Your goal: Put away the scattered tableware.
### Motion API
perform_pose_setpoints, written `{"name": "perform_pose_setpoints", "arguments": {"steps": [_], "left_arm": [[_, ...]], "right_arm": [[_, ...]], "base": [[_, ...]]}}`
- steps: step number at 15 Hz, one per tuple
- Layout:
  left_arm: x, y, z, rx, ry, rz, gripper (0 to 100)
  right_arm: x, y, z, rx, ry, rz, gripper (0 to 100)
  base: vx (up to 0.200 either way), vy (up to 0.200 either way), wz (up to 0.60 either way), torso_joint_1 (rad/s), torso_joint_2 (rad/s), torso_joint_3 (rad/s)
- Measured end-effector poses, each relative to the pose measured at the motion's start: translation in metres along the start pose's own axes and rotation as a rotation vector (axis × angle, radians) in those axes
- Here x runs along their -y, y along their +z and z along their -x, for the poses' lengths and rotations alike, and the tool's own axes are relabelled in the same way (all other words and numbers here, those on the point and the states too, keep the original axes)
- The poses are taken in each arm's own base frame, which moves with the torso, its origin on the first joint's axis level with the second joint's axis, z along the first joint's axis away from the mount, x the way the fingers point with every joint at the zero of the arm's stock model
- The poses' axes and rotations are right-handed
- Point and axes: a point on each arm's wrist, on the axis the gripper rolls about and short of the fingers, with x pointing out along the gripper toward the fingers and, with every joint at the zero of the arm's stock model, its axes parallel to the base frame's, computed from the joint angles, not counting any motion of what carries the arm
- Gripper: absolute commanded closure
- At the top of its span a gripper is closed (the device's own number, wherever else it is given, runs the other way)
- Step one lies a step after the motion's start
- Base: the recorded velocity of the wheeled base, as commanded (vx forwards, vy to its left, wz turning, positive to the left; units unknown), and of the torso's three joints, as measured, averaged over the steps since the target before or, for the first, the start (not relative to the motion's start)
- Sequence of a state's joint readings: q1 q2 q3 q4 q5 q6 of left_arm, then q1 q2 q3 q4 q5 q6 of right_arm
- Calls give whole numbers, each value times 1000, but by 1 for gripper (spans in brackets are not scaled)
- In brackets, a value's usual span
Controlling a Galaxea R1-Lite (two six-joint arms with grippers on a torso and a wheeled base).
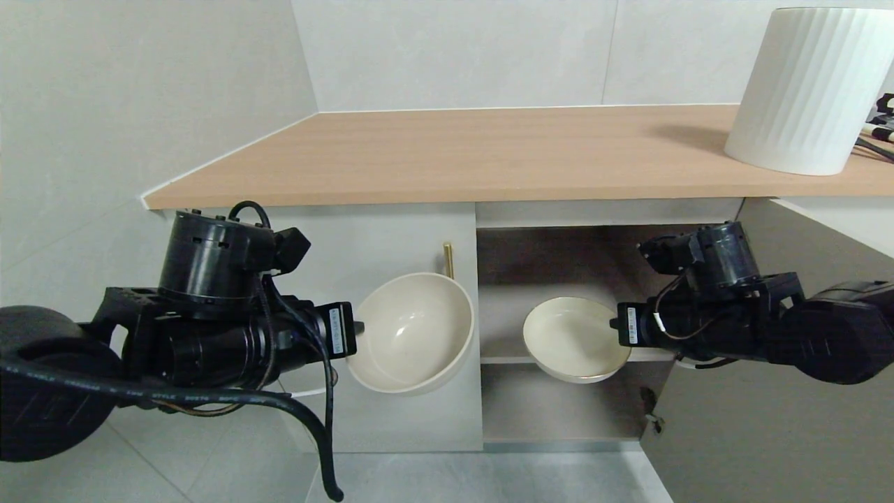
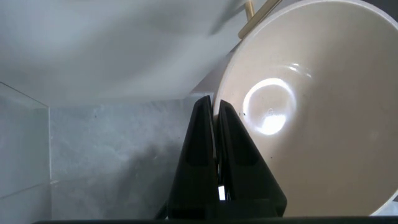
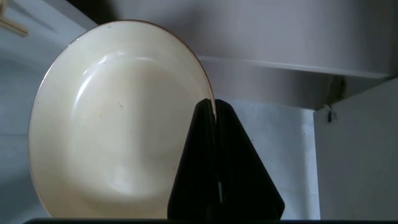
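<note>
Before the cabinet (image 1: 552, 255), left end effector (image 2: 214, 109) clamps the bowl (image 2: 311, 112) rim, right end effector (image 3: 214, 107) the plate (image 3: 118, 118) rim.

In the head view's upper right, the white ribbed vessel (image 1: 810, 84) is clipped by the frame edge. The dark items (image 1: 881, 126) beside it are too small to identify. At centre, the gold handle (image 1: 448, 258) disappears behind the bowl (image 1: 412, 332). The plate (image 1: 576, 339) has its right rim hidden by the right claw (image 1: 616, 325).

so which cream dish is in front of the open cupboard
The shallow cream plate in the right gripper; the deep cream bowl in the left gripper faces the closed door.
</note>
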State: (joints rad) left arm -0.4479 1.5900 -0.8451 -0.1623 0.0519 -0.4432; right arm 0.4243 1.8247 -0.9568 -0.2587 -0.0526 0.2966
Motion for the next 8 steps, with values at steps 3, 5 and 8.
{"name": "perform_pose_setpoints", "arguments": {"steps": [3,5,8], "left_arm": [[0,-1,-1,-4,1,-1,100],[0,-1,-2,-5,1,-2,100],[0,-1,-2,-7,2,-2,100]], "right_arm": [[0,-3,-20,22,-18,-2,100],[1,-7,-38,32,-34,-6,100],[5,-18,-71,10,-64,-35,100]], "base": [[0,0,0,0,0,0],[0,0,0,0,0,0],[0,0,0,0,0,0]]}}
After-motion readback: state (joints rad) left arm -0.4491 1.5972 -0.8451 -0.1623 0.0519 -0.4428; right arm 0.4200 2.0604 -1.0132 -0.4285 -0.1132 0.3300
